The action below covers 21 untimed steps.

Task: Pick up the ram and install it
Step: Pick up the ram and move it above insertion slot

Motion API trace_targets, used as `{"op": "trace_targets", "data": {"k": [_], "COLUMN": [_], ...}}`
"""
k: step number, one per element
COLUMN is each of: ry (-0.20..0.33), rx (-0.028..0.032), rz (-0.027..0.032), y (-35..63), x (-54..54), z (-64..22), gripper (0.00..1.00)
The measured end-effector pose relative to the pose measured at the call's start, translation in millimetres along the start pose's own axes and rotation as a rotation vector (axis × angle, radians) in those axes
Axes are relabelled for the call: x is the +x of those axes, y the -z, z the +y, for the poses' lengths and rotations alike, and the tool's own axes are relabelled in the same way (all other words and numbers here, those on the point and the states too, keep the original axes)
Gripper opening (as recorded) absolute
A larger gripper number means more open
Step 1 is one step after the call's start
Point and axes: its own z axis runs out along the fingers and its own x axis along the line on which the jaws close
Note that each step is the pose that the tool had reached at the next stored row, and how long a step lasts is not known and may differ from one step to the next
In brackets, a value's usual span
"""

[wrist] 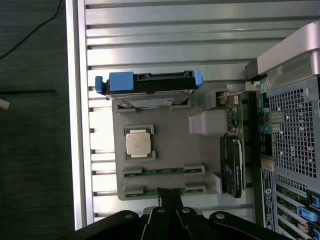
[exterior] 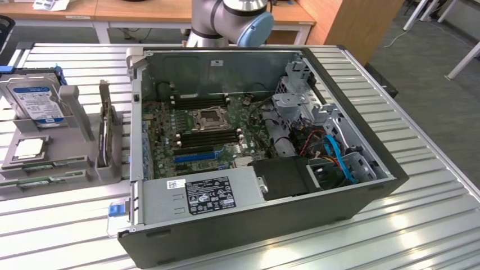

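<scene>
The gripper [wrist: 169, 195] has its jaws closed on nothing, and in the wrist view their dark tips sit directly over the ram [wrist: 150, 190], the outermost stick in the grey tray [wrist: 167, 150] that rests on the slatted bench [wrist: 175, 50]. I judge the jaws to hang well above it rather than touching. The ram [exterior: 34, 181] lies in the tray's end holder, with a second stick [wrist: 162, 171] just beside it and parallel, then the square processor chip [wrist: 138, 144], then the hard drive [wrist: 150, 82] at the far end. The relation that matters is the axis: the ram's length runs across the line of the closed tips, parallel to the hard drive's long side, so the jaws face the middle of its thin edge, between the two holder clips. In the exterior view the tray sits on the exterior view's left of the open computer case [exterior: 262, 236], close beside it; the motherboard [exterior: 168, 129] lies exposed inside.
</scene>
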Motion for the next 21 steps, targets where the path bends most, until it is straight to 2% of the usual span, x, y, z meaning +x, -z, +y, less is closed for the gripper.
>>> {"op": "trace_targets", "data": {"k": [7, 21], "ry": [0.035, 0.283], "rx": [-0.0003, -0.0015], "rz": [0.0015, 0.0126], "y": [0.0, -0.2], "x": [0.1, 0.0], "z": [0.0, 0.0], "gripper": [0.10, 0.10]}}
